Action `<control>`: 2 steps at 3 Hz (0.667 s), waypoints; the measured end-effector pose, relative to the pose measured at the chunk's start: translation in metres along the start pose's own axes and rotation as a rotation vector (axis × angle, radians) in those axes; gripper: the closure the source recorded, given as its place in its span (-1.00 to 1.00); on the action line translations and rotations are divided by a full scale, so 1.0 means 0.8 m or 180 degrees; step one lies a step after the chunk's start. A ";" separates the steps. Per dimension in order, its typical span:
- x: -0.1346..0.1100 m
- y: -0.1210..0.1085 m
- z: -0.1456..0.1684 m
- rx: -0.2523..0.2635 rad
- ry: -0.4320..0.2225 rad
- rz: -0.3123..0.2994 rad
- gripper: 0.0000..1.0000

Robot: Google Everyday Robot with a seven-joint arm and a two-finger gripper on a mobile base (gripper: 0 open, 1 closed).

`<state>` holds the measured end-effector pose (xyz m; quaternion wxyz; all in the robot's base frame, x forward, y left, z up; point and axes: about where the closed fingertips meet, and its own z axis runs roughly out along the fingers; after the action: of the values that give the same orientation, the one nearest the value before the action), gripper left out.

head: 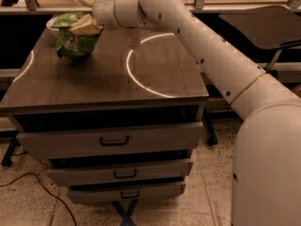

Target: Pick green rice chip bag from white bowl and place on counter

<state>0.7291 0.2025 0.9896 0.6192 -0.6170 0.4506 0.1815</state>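
The green rice chip bag (74, 42) is upright and crumpled below my gripper (85, 26), which is partly open at its top edge. The bag's bottom is at or just above the counter (108, 79), at the far left; I cannot tell if it touches. The white bowl (51, 25) shows only as a sliver of rim behind and left of the bag. My arm (197, 46) reaches in from the right across the back of the counter.
Three grey handled drawers (113, 140) sit under the counter. A dark chair or tray surface (263, 25) stands at the right. A cable (28, 180) lies on the speckled floor at the lower left. A ledge with posts runs behind the counter.
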 end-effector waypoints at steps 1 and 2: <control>0.014 0.007 0.004 -0.0175 0.0150 -0.0057 0.34; 0.029 0.003 -0.025 -0.0290 0.0452 -0.0079 0.22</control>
<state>0.7326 0.1765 0.9730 0.5591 -0.6614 0.4770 0.1499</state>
